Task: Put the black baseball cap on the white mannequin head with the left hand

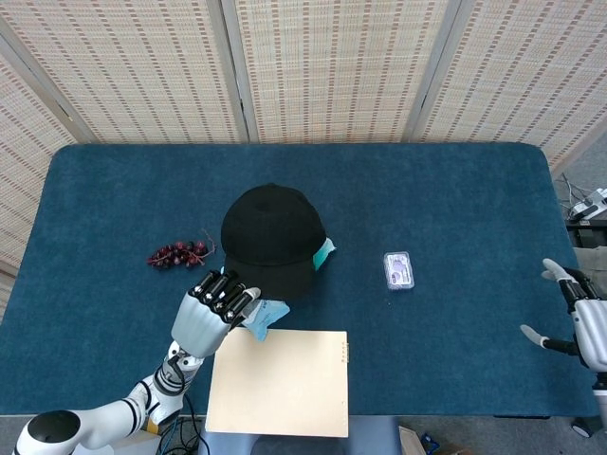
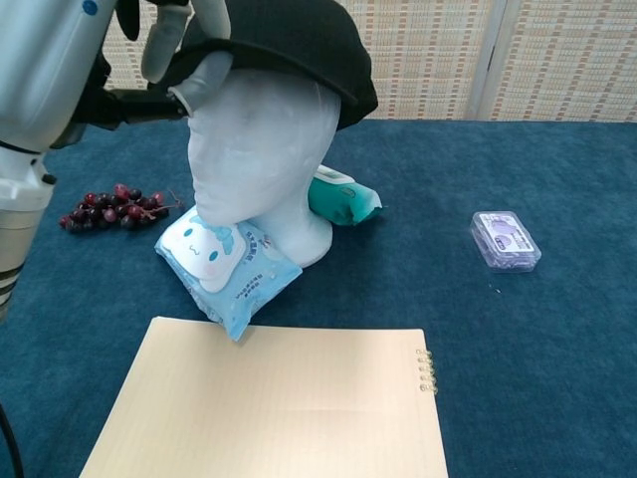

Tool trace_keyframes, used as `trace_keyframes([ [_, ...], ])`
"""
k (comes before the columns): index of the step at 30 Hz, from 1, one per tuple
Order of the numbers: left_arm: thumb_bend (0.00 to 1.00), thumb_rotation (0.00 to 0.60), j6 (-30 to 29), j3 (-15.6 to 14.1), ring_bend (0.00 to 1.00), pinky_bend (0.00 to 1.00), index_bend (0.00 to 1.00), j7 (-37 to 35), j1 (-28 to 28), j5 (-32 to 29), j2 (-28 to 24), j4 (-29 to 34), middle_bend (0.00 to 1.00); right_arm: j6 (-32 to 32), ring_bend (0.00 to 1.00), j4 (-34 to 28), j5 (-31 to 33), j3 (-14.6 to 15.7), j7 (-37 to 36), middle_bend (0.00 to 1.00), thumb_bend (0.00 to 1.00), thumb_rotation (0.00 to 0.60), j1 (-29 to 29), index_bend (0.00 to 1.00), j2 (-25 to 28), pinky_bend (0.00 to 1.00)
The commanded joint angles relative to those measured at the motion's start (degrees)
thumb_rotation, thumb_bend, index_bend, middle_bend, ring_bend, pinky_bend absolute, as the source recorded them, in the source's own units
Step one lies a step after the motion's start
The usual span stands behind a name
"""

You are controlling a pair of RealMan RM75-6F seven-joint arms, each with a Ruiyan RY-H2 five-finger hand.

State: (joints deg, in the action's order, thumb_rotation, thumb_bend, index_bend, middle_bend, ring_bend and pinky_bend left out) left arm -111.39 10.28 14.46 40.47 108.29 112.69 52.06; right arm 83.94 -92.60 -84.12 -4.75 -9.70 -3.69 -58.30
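The black baseball cap (image 1: 273,237) (image 2: 299,40) sits over the crown of the white mannequin head (image 2: 261,149), which stands upright on the blue table; from the head view the cap hides the head. My left hand (image 1: 211,313) (image 2: 60,70) is at the cap's front, its fingers (image 2: 164,40) wrapped over and under the brim, gripping it. My right hand (image 1: 580,320) hangs off the table's right edge with fingers spread and nothing in it.
A bunch of dark grapes (image 1: 176,254) (image 2: 109,207) lies left of the head. A light blue wipes pack (image 2: 227,264) and a teal pack (image 2: 343,199) lean at its base. A tan spiral notebook (image 1: 280,382) lies near the front edge, and a small purple box (image 1: 398,270) lies to the right.
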Motion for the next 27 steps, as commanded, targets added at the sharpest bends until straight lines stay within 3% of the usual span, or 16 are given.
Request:
trace_keyframes([
  [1,0.39,0.600,-0.01,-0.07,0.51,0.64,0.82,-0.95,-0.45,-0.71,0.45,-1.11,0.84,-0.05,0.14,-0.03,0.03,-0.01,0.05,0.26,0.03,0.600,-0.03,0.08,0.00,0.50],
  [15,0.39,0.600,-2.24,-2.19,0.51,0.64,0.81,-3.27,-3.56,-1.40,1.31,-3.06,0.84,-0.25,0.14,-0.16,0.02,0.03,0.39,0.26,0.03,0.600,-0.12,0.08,-0.06,0.50],
  [27,0.39,0.600,-2.57,-3.56,0.47,0.64,0.73,-4.77,-6.71,-2.76,1.65,-2.74,0.79,-0.55,0.14,-0.27,0.10,0.04,0.91,0.27,0.03,0.600,-0.29,0.08,-0.19,0.50],
])
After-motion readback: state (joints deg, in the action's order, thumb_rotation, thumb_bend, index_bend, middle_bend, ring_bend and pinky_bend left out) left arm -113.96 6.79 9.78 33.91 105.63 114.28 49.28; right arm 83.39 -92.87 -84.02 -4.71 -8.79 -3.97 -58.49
